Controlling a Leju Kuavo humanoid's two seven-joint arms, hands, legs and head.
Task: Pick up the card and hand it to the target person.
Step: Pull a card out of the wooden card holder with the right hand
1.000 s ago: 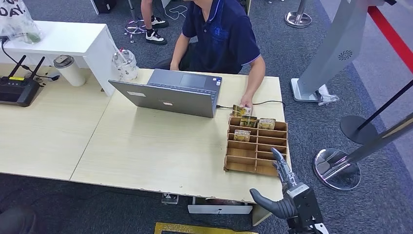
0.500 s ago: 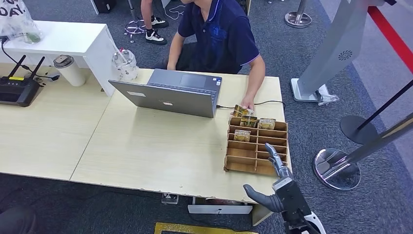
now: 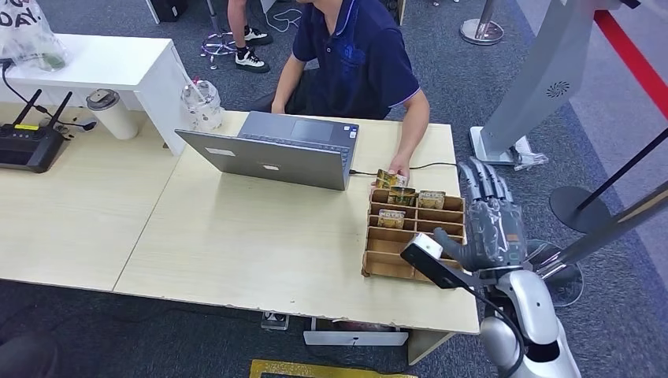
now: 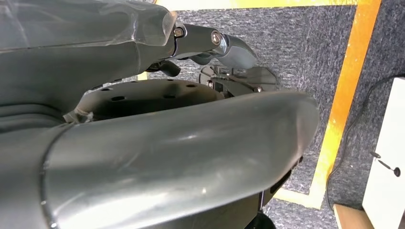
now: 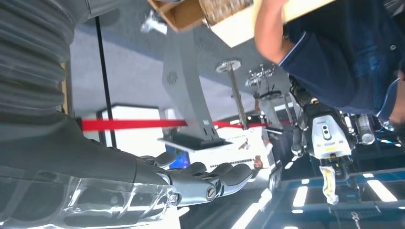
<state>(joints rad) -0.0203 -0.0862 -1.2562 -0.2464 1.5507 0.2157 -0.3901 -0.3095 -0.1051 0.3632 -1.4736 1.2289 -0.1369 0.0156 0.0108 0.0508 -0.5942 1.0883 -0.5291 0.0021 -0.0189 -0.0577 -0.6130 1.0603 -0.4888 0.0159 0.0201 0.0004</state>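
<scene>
Several small yellow-green cards (image 3: 402,196) stand in the far slots of a wooden slotted organizer (image 3: 410,256) on the table's right end. One more card (image 3: 385,179) lies just behind the organizer, under the hand (image 3: 398,168) of a seated person (image 3: 358,59) in a dark blue shirt. My right hand (image 3: 490,216) is raised beside the organizer's right edge, fingers stretched and apart, holding nothing; its straight fingers (image 5: 205,183) point away from the table in the right wrist view. My left hand (image 4: 219,43) hangs low against my body with nothing in it.
An open grey laptop (image 3: 276,153) sits mid-table, its cable running to the right. A router (image 3: 27,146), paper cup (image 3: 110,110) and jar (image 3: 203,102) are at the left. Stanchion bases (image 3: 543,276) and a white kiosk (image 3: 536,87) stand to my right.
My right arm has swung up from below the table's near edge to beside the organizer, the hand now higher and farther forward. The person's hand stays at the cards.
</scene>
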